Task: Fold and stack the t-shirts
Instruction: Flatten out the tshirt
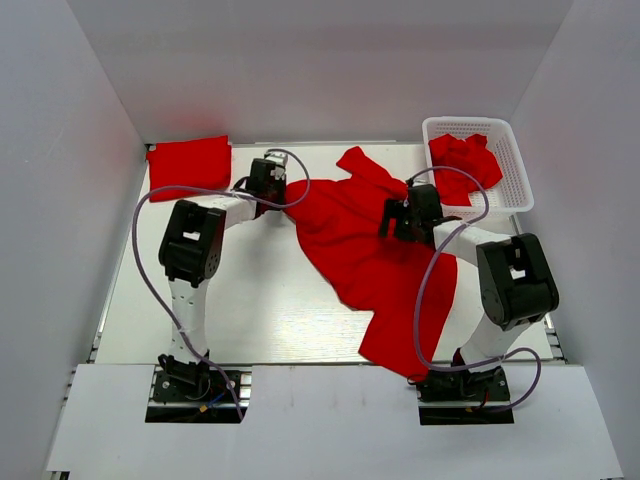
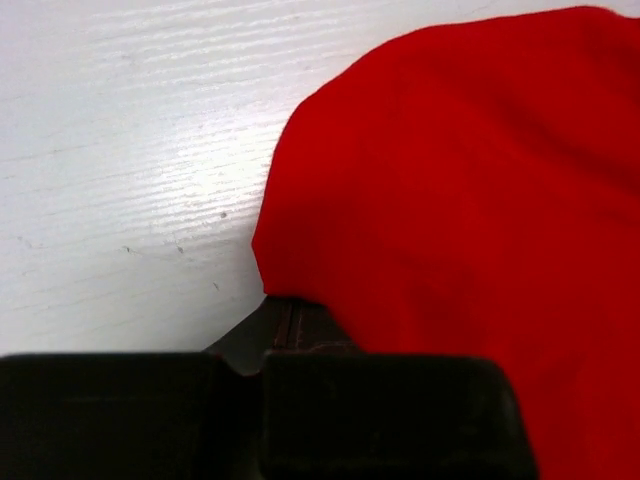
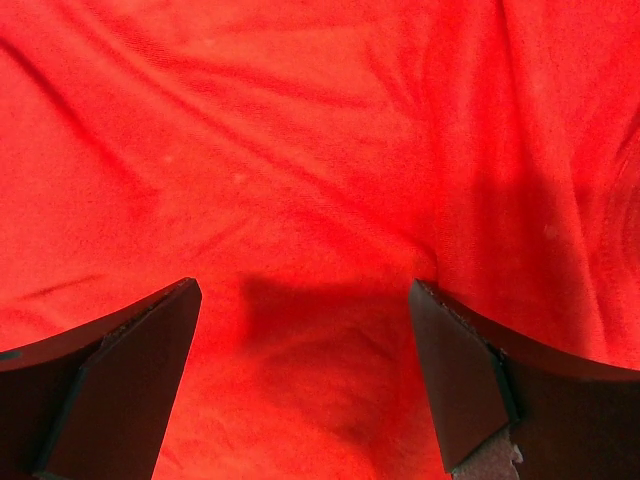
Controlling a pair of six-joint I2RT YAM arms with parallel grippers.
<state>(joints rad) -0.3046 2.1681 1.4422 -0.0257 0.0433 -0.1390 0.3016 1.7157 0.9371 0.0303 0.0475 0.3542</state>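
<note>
Top external view: the left arm reaches up the left side of the table (image 1: 250,310), its elbow raised and its forearm turned right, so the left gripper (image 1: 268,180) meets the far-left edge of the spread t-shirt (image 1: 370,250). In the left wrist view that gripper (image 2: 265,350) has its fingers pressed together, pinching the rounded edge of the cloth (image 2: 470,220) just above the bare tabletop (image 2: 120,150). The right arm bends up from its base and reaches inward, holding the right gripper (image 1: 405,215) over the shirt's far-right part; its fingers (image 3: 130,370) stand spread wide, with only red cloth (image 3: 300,150) between them. Whether they touch it I cannot tell. The shirt lies rumpled mid-table, its long axis slanting from the far middle, where a sleeve points away, to the near right edge. A folded t-shirt (image 1: 188,162) sits at the far-left corner, and a crumpled t-shirt (image 1: 465,158) lies in the basket (image 1: 520,185) at far right.
</note>
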